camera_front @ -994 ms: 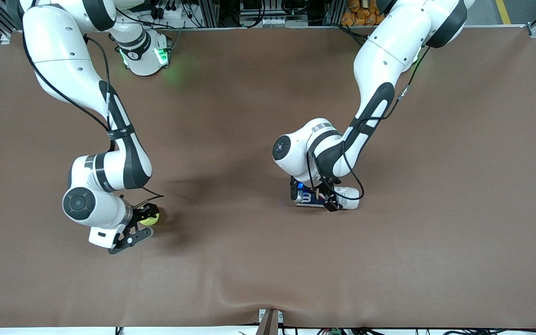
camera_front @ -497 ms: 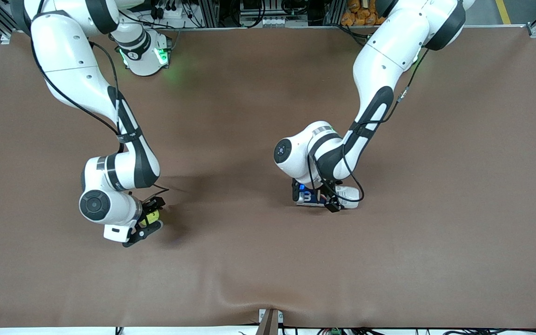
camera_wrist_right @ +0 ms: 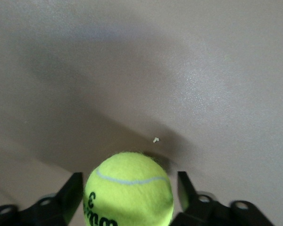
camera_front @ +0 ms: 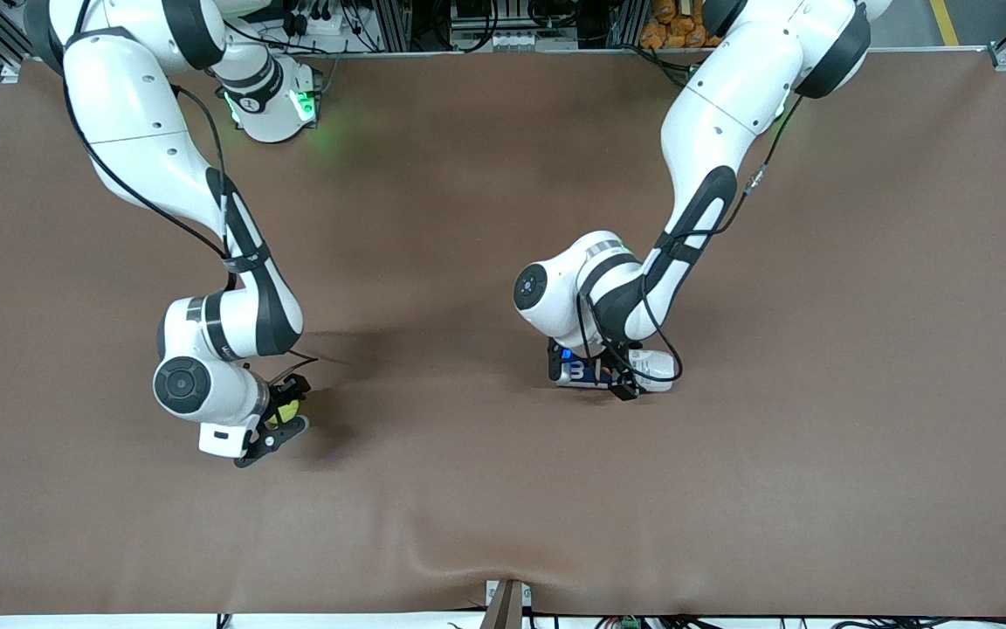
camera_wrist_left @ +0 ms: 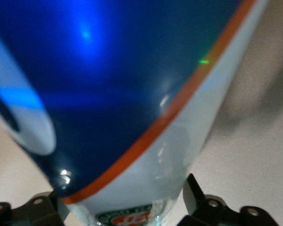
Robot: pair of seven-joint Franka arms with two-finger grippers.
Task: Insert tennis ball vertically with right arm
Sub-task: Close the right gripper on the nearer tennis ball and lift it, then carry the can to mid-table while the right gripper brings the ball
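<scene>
Tennis ball (camera_front: 285, 409), yellow-green with black lettering, is seen on the brown table (camera_front: 817, 349) toward the right arm's end, set between the two black fingers (camera_wrist_right: 71, 194) of the right gripper (camera_front: 283, 411). The fingers are placed close on either side of the ball, but not touching it on both sides yet; the ball is not yet clamped. The left gripper (camera_front: 595, 376) is lowered near the middle of the table around a blue and white can (camera_wrist_left: 132, 108) with an orange stripe, which lies on its side. Its fingers (camera_wrist_left: 198, 193) are seen flanking the can's body; a firm grip cannot be confirmed.
</scene>
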